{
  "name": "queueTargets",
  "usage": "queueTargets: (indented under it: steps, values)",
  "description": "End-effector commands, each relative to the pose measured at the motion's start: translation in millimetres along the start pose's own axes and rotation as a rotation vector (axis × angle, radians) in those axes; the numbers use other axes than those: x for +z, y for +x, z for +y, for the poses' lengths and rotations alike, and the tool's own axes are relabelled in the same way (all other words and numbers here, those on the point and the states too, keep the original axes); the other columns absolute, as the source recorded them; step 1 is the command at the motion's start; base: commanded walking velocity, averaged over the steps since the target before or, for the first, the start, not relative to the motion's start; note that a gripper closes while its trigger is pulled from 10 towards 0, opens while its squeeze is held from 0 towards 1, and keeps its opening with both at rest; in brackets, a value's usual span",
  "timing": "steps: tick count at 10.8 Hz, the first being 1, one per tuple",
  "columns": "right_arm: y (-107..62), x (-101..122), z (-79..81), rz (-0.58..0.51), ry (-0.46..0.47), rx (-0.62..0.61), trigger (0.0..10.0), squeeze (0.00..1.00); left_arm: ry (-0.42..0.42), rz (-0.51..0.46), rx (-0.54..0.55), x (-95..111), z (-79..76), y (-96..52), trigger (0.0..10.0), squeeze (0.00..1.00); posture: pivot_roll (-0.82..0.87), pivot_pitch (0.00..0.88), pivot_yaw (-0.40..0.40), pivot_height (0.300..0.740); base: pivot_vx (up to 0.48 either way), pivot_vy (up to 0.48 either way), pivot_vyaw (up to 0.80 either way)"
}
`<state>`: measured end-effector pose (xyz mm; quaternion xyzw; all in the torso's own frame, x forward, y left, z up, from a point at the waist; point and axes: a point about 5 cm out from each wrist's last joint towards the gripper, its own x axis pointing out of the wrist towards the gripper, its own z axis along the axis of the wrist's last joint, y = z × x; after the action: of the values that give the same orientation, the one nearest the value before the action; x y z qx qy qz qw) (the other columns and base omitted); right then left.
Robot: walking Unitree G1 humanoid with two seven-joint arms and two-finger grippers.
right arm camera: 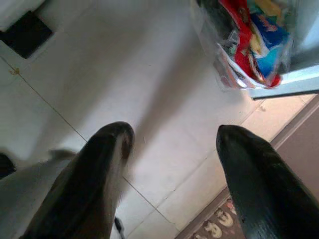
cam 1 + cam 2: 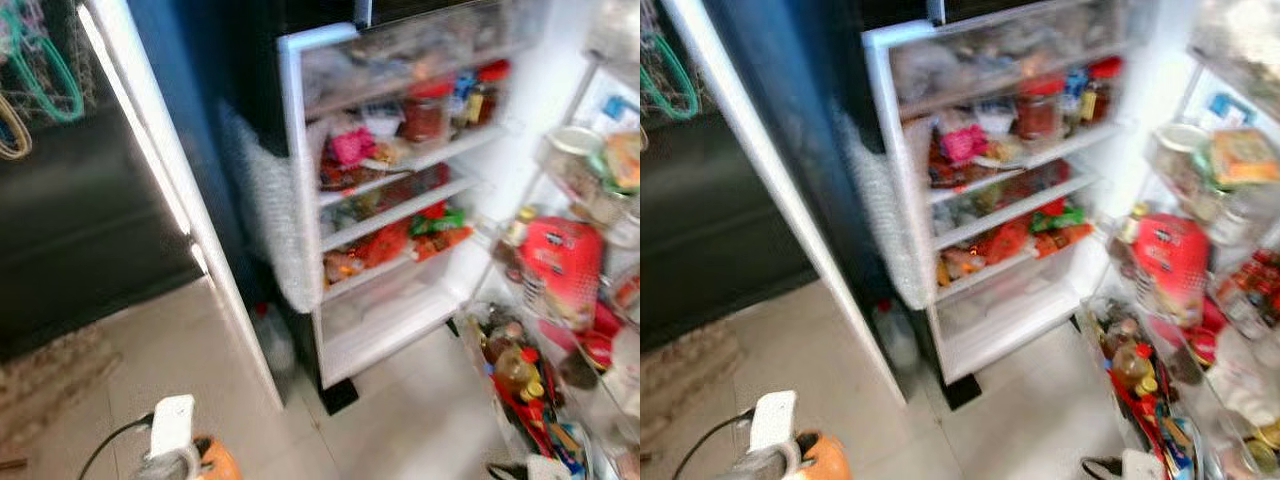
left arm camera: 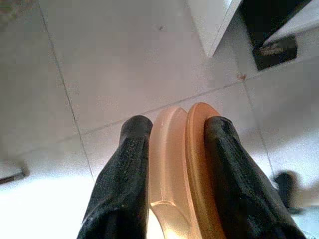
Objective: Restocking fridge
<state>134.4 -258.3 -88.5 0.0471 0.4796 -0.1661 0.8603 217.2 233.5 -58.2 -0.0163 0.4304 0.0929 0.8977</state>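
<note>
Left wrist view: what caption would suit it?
Left gripper clamps an orange object above the tiled floor.

Looking down from head height, both eye views share the open fridge (image 2: 400, 200) and tiled floor (image 2: 840, 370), while each wrist view peers close along its own fingers at that floor, the left past an orange item (image 3: 194, 164) between the fingers, the right with packets (image 1: 249, 45) beyond the fingertips.
</note>
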Motion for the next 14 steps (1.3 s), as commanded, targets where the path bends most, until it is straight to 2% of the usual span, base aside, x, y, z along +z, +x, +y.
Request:
queueTargets:
  steps: [1, 8, 14]
  values:
    - [-1.6, -6.2, -7.0, 0.021, 0.018, -0.021, 10.0, 0.0, 0.02, 0.001, -0.007, 0.9, -2.5, 0.3, 10.0, 0.0, -0.03, 0.036, 0.04, 0.74, 0.0, -0.277, 0.0]
    - [-2.6, -10.8, -10.0, 0.04, 0.033, -0.029, 10.0, 0.0, 0.034, 0.003, -0.016, -0.8, -1.7, 0.0, 10.0, 0.0, -0.04, 0.011, 0.044, 0.74, 0.0, -0.275, 0.0]
    - [-1.9, -3.2, -11.0, 0.001, 0.006, -0.004, 10.0, 0.0, 0.013, -0.002, -0.012, 0.8, -1.9, 0.2, 10.0, 0.0, -0.03, 0.036, 0.041, 0.74, 0.0, 0.0, 0.0]
